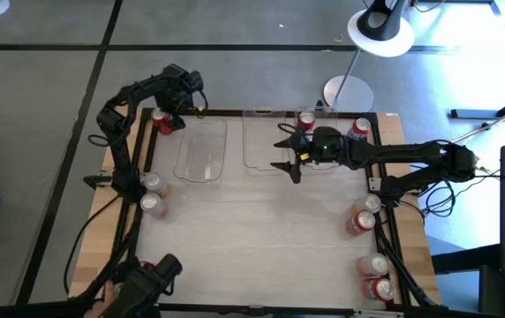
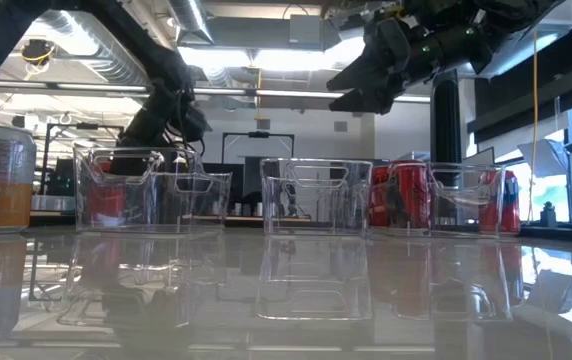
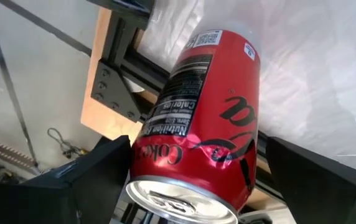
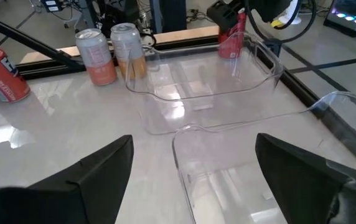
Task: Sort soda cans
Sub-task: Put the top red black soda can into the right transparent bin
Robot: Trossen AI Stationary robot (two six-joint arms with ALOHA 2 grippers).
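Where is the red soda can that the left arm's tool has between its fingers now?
In the high view, the red cylindrical soda can is at the table's far left corner, between the left tool's fingers, just left of the leftmost clear plastic bin.

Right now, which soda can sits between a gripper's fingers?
The red can at the table's far-left corner, between the left gripper's fingers; every other can stands clear of a gripper.

Bare table [image 1: 261,238] spreads open mid-board; cans [image 1: 367,216] line both side edges, clear bins [image 1: 201,150] block the far side.
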